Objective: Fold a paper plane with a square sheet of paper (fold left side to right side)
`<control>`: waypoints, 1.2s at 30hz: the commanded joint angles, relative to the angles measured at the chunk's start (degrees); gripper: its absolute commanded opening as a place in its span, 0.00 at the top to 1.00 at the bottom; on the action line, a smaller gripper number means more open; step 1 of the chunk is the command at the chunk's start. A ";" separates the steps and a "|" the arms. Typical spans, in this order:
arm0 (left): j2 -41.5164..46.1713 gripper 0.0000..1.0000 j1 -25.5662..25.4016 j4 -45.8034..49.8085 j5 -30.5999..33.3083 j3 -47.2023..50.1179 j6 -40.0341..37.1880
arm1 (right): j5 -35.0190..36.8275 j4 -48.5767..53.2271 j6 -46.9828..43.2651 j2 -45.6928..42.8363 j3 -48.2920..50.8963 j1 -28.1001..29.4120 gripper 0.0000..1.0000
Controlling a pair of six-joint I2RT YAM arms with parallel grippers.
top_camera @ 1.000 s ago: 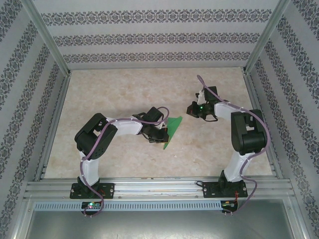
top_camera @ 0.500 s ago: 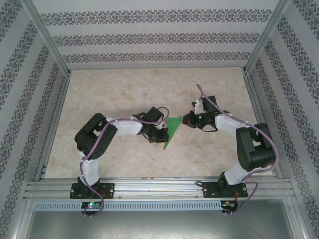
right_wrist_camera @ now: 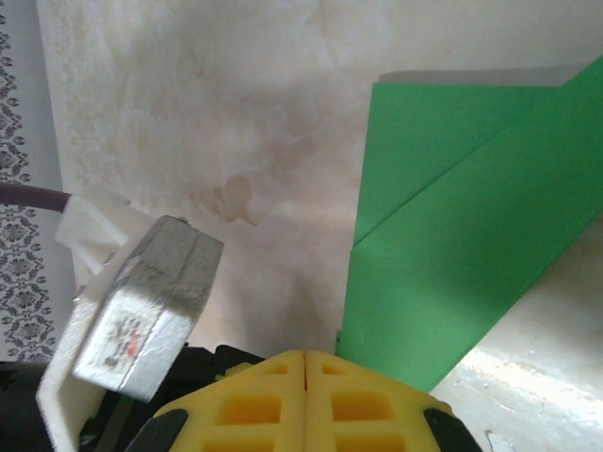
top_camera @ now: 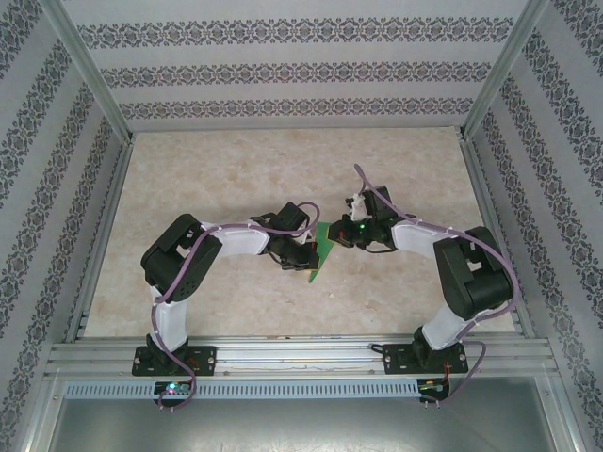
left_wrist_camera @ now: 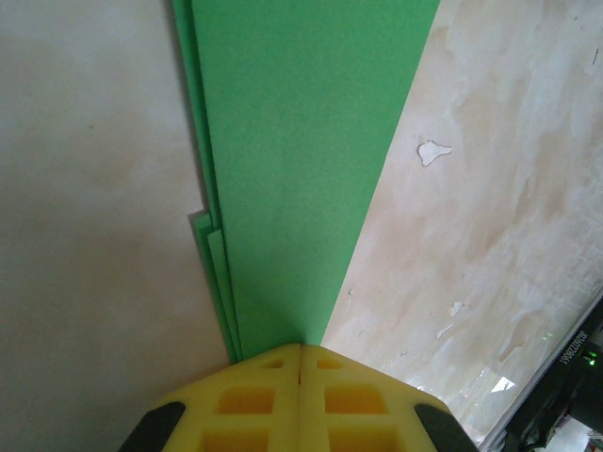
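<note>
Left claw (left_wrist_camera: pixel 300 350), jaws pressed together, meets the narrow end of the folded green paper (left_wrist_camera: pixel 301 169), whose stepped layer edges run straight ahead of it. The right claw (right_wrist_camera: pixel 305 358), likewise closed, has the paper's diagonal fold just ahead to its right. The sheet is thin and matte, and the mottled beige worktop (top_camera: pixel 236 179) lies open beyond both claws.

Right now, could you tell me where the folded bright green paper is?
In the top view, the folded green paper lies near the middle of the marbled table, between the left gripper on its left and the right gripper on its right.
</note>
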State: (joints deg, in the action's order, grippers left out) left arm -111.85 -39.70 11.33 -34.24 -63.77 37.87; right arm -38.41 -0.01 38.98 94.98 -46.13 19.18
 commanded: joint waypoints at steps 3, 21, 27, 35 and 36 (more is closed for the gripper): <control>-3.99 1.00 -0.73 9.95 6.95 3.45 -0.87 | 0.40 -1.65 1.60 2.43 -1.99 1.91 1.00; -4.08 1.00 -0.81 10.72 7.04 2.93 -1.08 | 1.41 -1.75 2.41 9.62 -1.96 3.43 1.00; -3.17 0.99 -0.83 10.73 6.00 1.82 -1.30 | 1.59 -1.44 2.11 11.54 -0.24 2.38 1.00; 2.25 0.93 -0.04 10.26 2.87 -2.50 -1.33 | 1.68 -1.40 1.01 11.71 1.65 1.57 1.00; 3.17 0.92 0.05 9.92 2.12 -2.91 -1.24 | 1.60 -1.39 0.88 11.72 1.79 1.49 1.00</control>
State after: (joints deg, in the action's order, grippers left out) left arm -111.42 -39.70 14.94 -33.15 -65.60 37.65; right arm -39.70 -3.75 40.77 104.53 -46.44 21.63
